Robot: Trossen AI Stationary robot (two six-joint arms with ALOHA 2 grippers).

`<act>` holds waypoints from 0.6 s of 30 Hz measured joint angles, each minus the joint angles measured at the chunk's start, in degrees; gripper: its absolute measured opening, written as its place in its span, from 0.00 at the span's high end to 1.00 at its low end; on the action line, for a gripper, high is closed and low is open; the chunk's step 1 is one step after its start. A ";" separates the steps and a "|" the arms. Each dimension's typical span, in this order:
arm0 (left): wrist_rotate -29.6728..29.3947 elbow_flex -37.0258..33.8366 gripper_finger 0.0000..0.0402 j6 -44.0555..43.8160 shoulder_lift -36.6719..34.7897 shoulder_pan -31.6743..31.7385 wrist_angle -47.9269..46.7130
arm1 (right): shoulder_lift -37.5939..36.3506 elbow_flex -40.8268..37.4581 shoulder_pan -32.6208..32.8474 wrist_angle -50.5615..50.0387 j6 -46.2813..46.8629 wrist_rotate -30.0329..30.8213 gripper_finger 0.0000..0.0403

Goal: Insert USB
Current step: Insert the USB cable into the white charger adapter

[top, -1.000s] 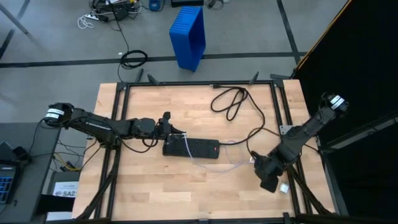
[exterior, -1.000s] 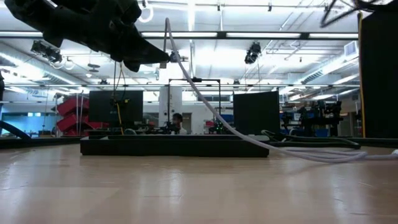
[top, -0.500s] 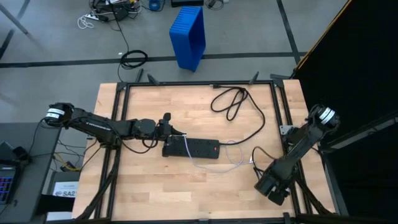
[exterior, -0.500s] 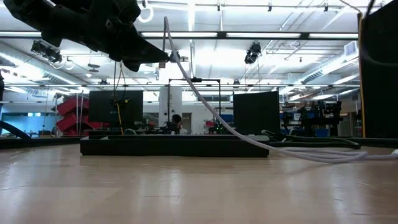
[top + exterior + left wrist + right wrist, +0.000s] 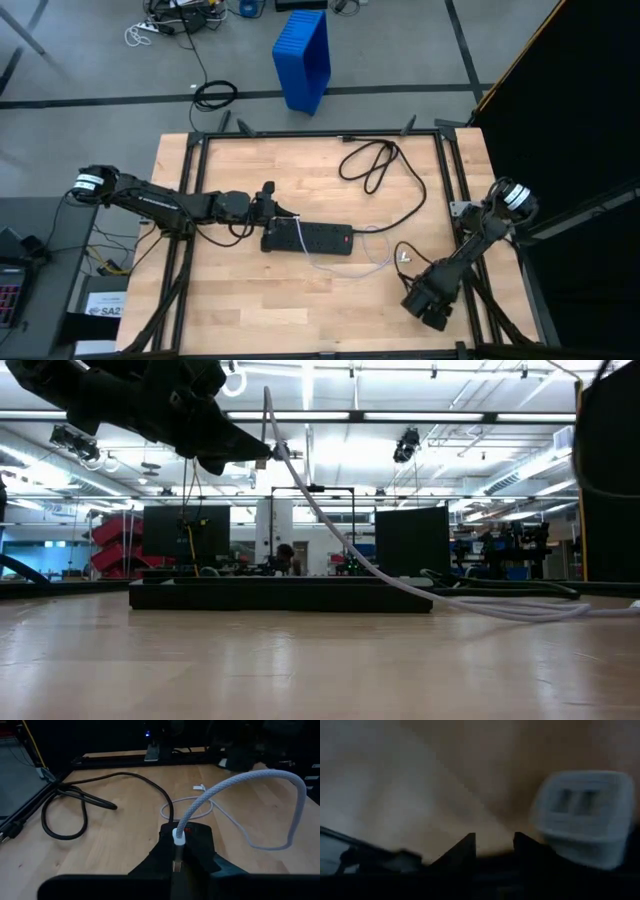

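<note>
The USB cable [image 5: 345, 262] is thin and white. One plug end sits in my left gripper [image 5: 283, 214], which is shut on it above the left end of the black power strip [image 5: 310, 238]. From there the cable arches up [image 5: 280, 780], drops to the table and loops to its free plug end [image 5: 403, 256], which lies on the wood. In the low view the cable [image 5: 330, 525] slopes down from my left gripper [image 5: 262, 452] past the strip [image 5: 270, 595]. My right gripper [image 5: 425, 305] is open near the table's near right corner, touching nothing. My left gripper pinches the cable's plug end [image 5: 176, 857] between its two fingers, along their length. The white collar [image 5: 178, 835] shows just past the fingertips. The fingers come from the table's left, slanting down. The plug is lifted clear above the strip, and the cable arches slackly away.
The strip's thick black cord [image 5: 372, 160] loops over the table's far middle and curves back to the strip's right end. A blurred white box [image 5: 585, 815] lies close to my right gripper [image 5: 494, 845]. Black frame rails [image 5: 195, 180] run along the table's sides.
My right arm has swung toward the table's near edge, carrying its gripper away from the cable's free end to the near right corner. The left gripper and the cable have kept still.
</note>
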 joint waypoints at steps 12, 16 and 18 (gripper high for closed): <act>-0.02 0.00 0.98 0.02 0.01 0.00 -0.49 | -0.37 2.61 -16.61 -6.32 -20.79 10.65 0.76; -0.02 0.00 0.98 -0.12 0.01 0.00 -0.79 | -2.00 8.51 -17.74 -18.72 -22.00 11.58 0.77; -0.02 0.00 0.98 -0.19 0.01 0.00 -1.27 | -4.27 11.15 -16.61 -22.55 -21.48 16.80 0.78</act>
